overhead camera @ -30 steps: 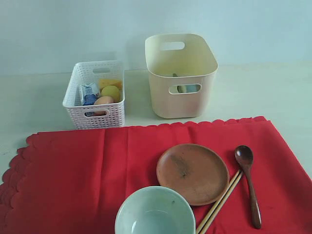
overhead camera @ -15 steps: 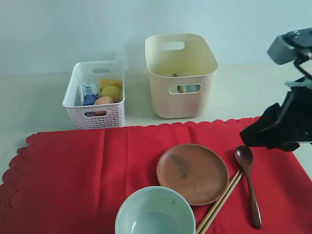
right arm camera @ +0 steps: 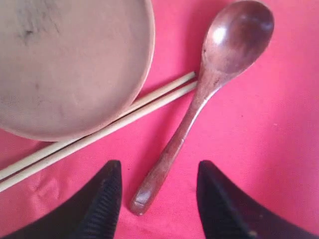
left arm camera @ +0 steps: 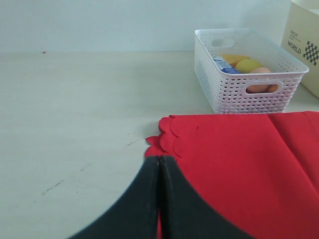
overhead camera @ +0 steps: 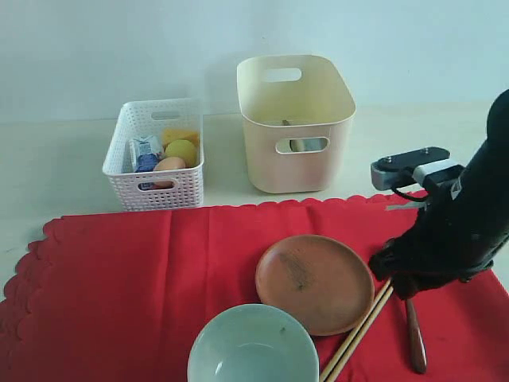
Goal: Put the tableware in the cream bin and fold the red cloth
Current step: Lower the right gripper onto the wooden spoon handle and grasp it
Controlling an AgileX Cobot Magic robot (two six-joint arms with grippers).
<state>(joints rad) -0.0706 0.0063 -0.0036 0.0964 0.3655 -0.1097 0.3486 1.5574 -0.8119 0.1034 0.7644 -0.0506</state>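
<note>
Pale tabletop (left arm camera: pixel 75 124) under scalloped red cloth (overhead camera: pixel 119 278); right gripper (right arm camera: pixel 158 167) spread astride a dark wooden spoon (right arm camera: pixel 234 35). Both left gripper (left arm camera: pixel 159 160) fingers touch.

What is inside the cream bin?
Through the front cut-out of the cream bin, pale greenish and grey shapes show; a thin tip pokes up inside. The walls hide the rest.

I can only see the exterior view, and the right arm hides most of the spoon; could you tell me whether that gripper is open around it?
Observer: Yes, the right gripper is open, with one finger on each side of the wooden spoon near its handle end, not touching it.
Operator: Thank you. And the left gripper, which my view lacks?
Observer: The left gripper is shut with nothing in it, near a scalloped corner of the red cloth.
</note>
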